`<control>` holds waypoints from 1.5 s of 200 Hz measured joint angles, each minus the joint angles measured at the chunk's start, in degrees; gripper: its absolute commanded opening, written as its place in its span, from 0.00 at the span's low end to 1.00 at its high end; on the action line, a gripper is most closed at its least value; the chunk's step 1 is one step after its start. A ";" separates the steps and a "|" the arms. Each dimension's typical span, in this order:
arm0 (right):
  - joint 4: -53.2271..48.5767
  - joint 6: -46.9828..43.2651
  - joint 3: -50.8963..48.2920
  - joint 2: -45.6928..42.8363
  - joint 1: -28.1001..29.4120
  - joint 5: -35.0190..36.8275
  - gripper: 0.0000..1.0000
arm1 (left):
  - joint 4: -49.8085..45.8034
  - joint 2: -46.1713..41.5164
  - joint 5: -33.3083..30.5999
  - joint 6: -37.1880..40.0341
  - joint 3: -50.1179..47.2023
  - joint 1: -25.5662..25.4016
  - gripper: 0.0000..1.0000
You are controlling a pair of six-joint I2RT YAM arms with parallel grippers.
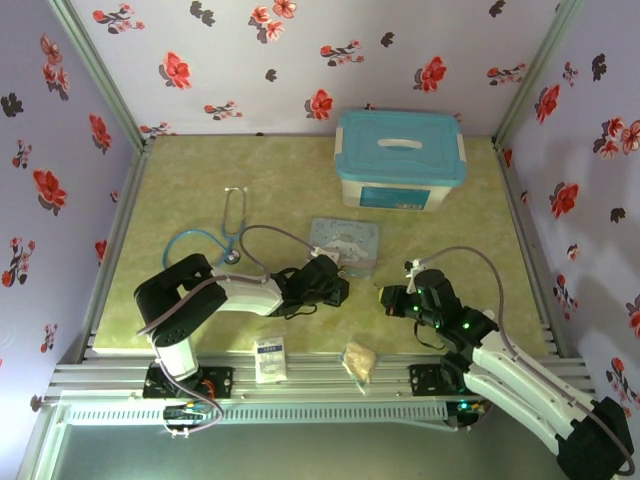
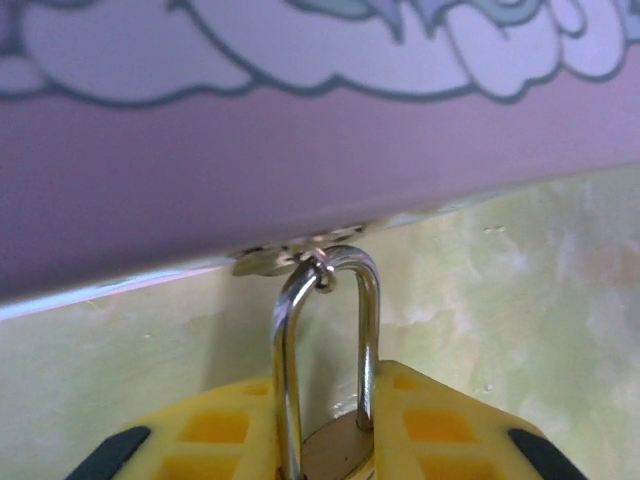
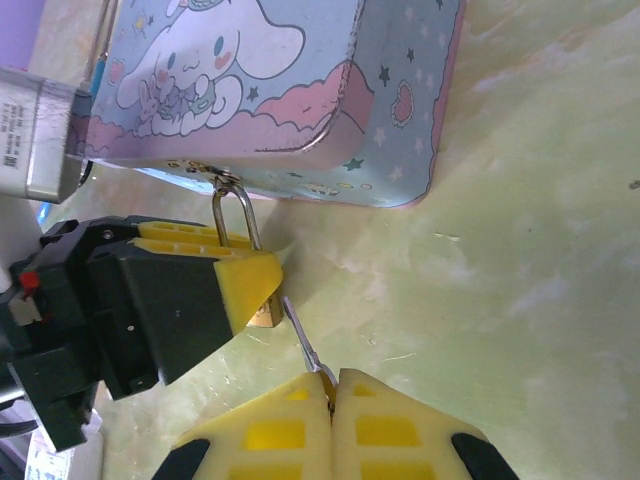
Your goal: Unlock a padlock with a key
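The small brass padlock (image 3: 263, 313) hangs by its silvery shackle (image 2: 325, 350) from the clasp of the pale-blue cartoon tin (image 3: 290, 90). My left gripper (image 2: 335, 440) is closing on the padlock body, yellow fingers on both sides of it; from above it sits at the tin's near edge (image 1: 330, 280). My right gripper (image 3: 332, 395) is shut on the slim metal key (image 3: 303, 343). The key's tip points up-left and is still short of the padlock. In the top view the right gripper (image 1: 390, 297) faces the left one across a short gap.
A white box with a teal lid (image 1: 400, 160) stands at the back. A stethoscope (image 1: 215, 240) lies at the left. A small white packet (image 1: 269, 358) and a tan snack packet (image 1: 359, 362) rest on the front rail. Flowered walls close in the table.
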 measured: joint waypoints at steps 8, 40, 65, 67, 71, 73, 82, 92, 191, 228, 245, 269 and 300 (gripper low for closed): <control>0.81 0.02 0.00 1.25 0.26 -0.02 0.00 | 0.44 0.00 0.26 -0.55 0.02 -0.15 0.21; 6.71 1.40 -0.31 7.21 1.66 -0.55 0.00 | 1.84 0.00 0.92 -3.04 -0.24 -0.39 0.18; 12.39 3.26 -1.99 11.06 1.92 -1.57 0.00 | 4.17 -0.02 1.05 -5.51 -1.33 -0.42 0.14; 12.57 3.37 -2.05 11.21 1.92 -1.57 0.00 | 4.48 -0.02 1.07 -5.90 -1.40 -0.42 0.14; 13.09 3.50 -2.21 11.65 1.95 -1.64 0.00 | 4.83 -0.02 1.07 -6.21 -1.55 -0.42 0.13; 13.25 3.67 -2.27 11.85 1.95 -1.66 0.00 | 4.94 -0.02 1.11 -6.43 -1.62 -0.42 0.12; 14.27 4.11 -2.45 12.57 2.03 -1.77 0.00 | 5.99 0.00 1.11 -7.63 -1.99 -0.42 0.09; 15.30 4.50 -2.49 13.11 2.32 -1.79 0.00 | 7.10 0.00 1.29 -8.66 -2.38 -0.42 0.05; 23.50 12.85 -3.76 22.21 3.06 -8.70 0.00 | 28.68 1.84 -2.60 -23.56 -10.23 -0.66 0.00; 28.30 15.98 -4.66 23.85 2.86 -11.54 0.00 | 36.98 3.63 -6.25 -28.06 -13.14 -0.92 0.00; 31.63 18.40 -6.08 24.46 2.25 -12.83 0.00 | 40.83 4.98 -7.58 -30.08 -14.03 -1.20 0.00; 34.23 21.00 -6.60 26.21 1.38 -14.36 0.00 | 45.09 6.36 -9.27 -31.89 -14.97 -1.66 0.00; 39.78 23.47 -6.64 29.11 -0.92 -17.16 0.00 | 47.87 6.43 -10.60 -32.79 -15.65 -1.77 0.00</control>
